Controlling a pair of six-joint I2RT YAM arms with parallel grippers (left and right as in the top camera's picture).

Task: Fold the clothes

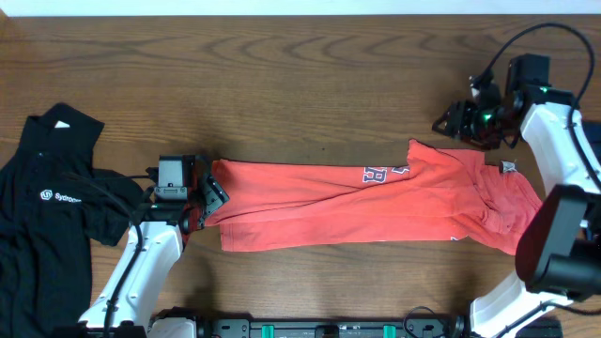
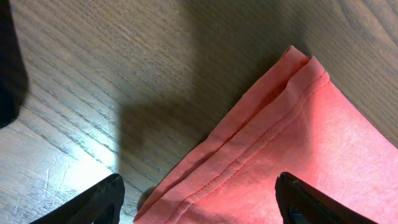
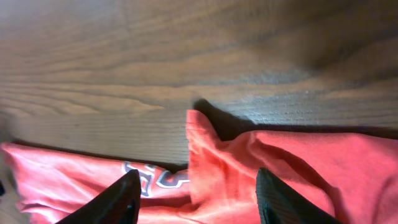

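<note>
The coral-red T-shirt [image 1: 357,207] lies as a long strip across the middle of the counter [image 1: 282,84], nearer its front edge, with its right end rumpled. A black collared shirt [image 1: 47,197] sits at the left edge. The left tool [image 1: 208,199] stands apart, straddling the doubled hem [image 2: 261,124] at the strip's left end. The right tool [image 1: 449,122] is also apart over a raised corner near the right edge, and it seems to hold nothing. For a clean cross-fold, the left tool should pinch both hem layers together. It should then lift low and carry them squarely toward the right end, once the rumples there are flattened.
</note>
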